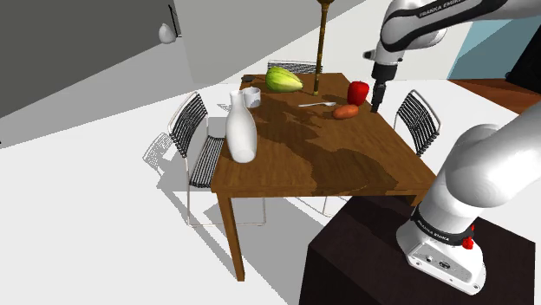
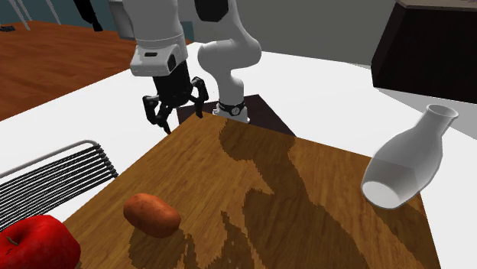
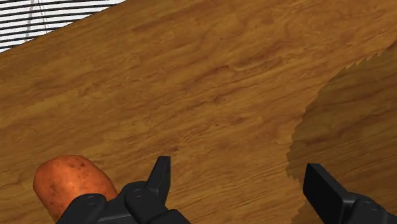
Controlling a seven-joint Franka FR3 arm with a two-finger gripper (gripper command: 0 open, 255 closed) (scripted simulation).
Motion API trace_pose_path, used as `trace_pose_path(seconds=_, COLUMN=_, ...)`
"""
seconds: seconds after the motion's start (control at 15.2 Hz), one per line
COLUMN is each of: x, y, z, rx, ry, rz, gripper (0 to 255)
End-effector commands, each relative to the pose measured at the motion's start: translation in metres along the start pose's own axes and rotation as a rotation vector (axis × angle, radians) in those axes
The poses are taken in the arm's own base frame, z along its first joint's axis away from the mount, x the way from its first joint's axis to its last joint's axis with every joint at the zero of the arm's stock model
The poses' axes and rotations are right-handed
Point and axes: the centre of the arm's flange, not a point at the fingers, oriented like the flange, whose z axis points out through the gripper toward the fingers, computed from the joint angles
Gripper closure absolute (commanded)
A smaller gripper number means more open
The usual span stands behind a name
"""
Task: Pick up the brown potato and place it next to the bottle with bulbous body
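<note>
- Setting: dining area of a home.
- Wooden dining table (image 1: 295,169) with wire-backed chairs (image 1: 189,124) drawn up along its sides.
- Tabletop carries household items: white bottle (image 1: 240,132), cup (image 1: 251,96), fork (image 1: 317,104), red apple (image 1: 358,91), green vegetable (image 1: 283,80).
- Plain grey walls (image 1: 78,52); floor part white, part wood boards (image 1: 503,91).

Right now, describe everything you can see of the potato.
The potato is an oblong, orange-brown lump with faintly speckled skin, lying on its side on the wooden table. Only the table touches it. A red fruit sits close by, apart from it. The open gripper hovers beside it, not around it.
</note>
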Motion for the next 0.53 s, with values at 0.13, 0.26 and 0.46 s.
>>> trace_pose_path(seconds=0.13, x=0.005, y=0.045, z=0.016, rx=-0.027, ry=0.033, rz=-0.115, gripper=0)
trace_pose_path(seconds=0.26, x=0.010, y=0.068, z=0.023, rx=-0.039, ry=0.049, rz=-0.170, gripper=0)
trace_pose_path(seconds=0.46, x=0.020, y=0.102, z=0.032, rx=-0.056, ry=0.074, rz=-0.253, gripper=0)
